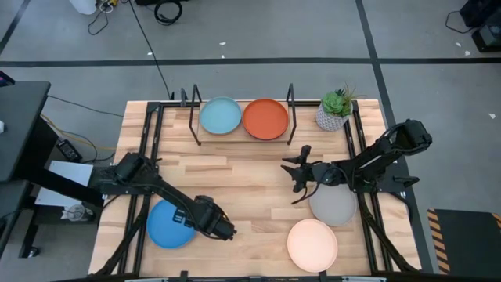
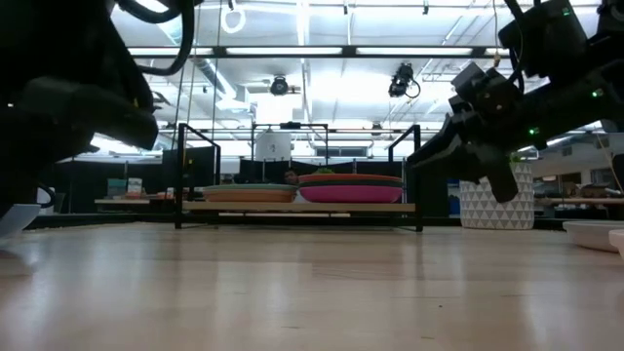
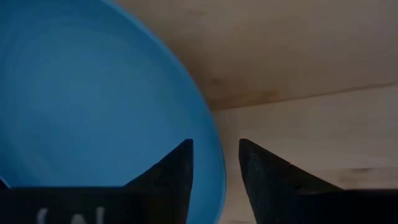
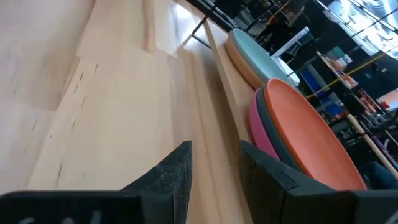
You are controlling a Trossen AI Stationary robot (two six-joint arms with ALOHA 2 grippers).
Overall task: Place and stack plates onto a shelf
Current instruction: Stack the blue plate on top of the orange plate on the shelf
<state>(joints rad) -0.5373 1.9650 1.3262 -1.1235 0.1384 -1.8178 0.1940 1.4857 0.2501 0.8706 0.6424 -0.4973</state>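
The bright blue plate (image 1: 166, 227) lies flat on the table's near left part. My left gripper (image 1: 193, 222) points down at its right rim and is open, with one finger over the plate's inside (image 3: 112, 93) and one outside it. My right gripper (image 1: 296, 177) is open and empty. It hovers above the table between the shelf (image 1: 243, 139) and the grey plate (image 1: 335, 208). The shelf holds two stacks. A light turquoise plate (image 1: 220, 116) tops the left one and an orange plate (image 1: 264, 118) tops the right one, over dark teal and magenta plates (image 4: 256, 124). A peach plate (image 1: 311, 244) rests on the table. My left gripper (image 3: 216, 144) stands astride the blue plate's right rim (image 3: 214, 168), coming from above. One finger (image 3: 177, 171) is over the dish and the other (image 3: 264, 174) is over the bare table. I cannot tell whether either finger touches the rim.
A small potted plant (image 1: 335, 110) stands at the shelf's right end, by the table's far right corner. Black rails (image 1: 145, 149) run along both table sides. Bare wood (image 1: 250, 196) lies between the shelf and the near edge.
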